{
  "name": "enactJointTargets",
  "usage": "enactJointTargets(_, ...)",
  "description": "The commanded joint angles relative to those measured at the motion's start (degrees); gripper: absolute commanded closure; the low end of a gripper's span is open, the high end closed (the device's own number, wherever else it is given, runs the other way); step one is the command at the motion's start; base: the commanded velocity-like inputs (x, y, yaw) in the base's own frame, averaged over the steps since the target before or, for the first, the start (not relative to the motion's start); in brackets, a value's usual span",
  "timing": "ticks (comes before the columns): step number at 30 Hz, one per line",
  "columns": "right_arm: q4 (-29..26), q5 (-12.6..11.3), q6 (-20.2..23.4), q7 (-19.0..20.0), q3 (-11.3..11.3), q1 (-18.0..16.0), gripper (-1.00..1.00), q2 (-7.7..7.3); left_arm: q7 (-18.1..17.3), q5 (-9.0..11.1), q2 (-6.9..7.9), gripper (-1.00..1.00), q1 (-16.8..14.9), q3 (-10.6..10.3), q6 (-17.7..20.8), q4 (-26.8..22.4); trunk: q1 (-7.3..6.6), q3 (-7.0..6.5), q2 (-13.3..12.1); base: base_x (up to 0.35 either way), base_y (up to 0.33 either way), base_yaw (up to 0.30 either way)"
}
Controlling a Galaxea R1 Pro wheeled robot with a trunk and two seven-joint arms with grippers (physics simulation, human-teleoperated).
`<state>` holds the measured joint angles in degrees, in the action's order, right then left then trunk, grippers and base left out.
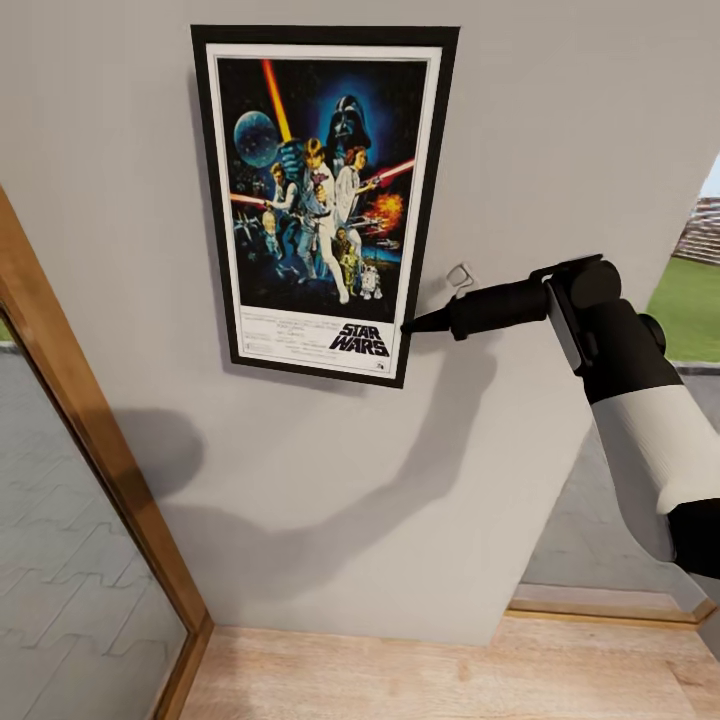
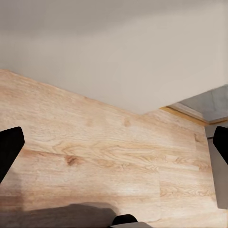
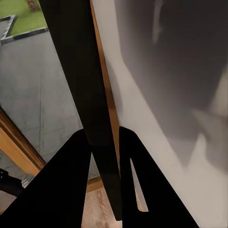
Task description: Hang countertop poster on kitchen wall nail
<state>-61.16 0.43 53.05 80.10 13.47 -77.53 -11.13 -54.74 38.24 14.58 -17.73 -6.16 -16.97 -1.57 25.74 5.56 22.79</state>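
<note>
The poster [image 1: 320,190], black-framed with colourful characters and the STAR WARS logo, is held just off the pale wall [image 1: 560,130], slightly tilted. My right gripper [image 1: 411,326] reaches in from the right and is shut on the frame's lower right edge. In the right wrist view the thin black poster edge [image 3: 78,71] runs between the two dark fingers [image 3: 71,171]. A small pale hook-like wall nail [image 1: 460,275] sticks out just right of the poster, above the gripper. My left gripper [image 2: 115,142] hangs open over the wooden floor. The kitchen countertop is out of view.
A wood-framed glass door [image 1: 90,440] stands at the left, with grey paving behind it. Light wooden floor [image 1: 440,675] runs along the wall's base. At the right, an opening shows green grass [image 1: 690,305] outside.
</note>
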Motion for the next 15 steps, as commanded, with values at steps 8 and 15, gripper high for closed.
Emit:
enactJointTargets(8, 0.0, 0.0, 0.6, 0.2, 0.1, -0.1, 1.0, -0.03, -0.1, 0.4, 0.01, -1.0, 0.0, -0.5, -0.3, 0.0, 0.04, 0.13, 0.1, 0.013, 0.013, 0.0)
enactJointTargets(15, 0.0, 0.0, 0.6, 0.2, 0.1, -0.1, 1.0, -0.03, -0.1, 0.4, 0.01, -1.0, 0.0, -0.5, -0.3, 0.1, 0.04, 0.13, 0.1, 0.007, 0.004, 0.0)
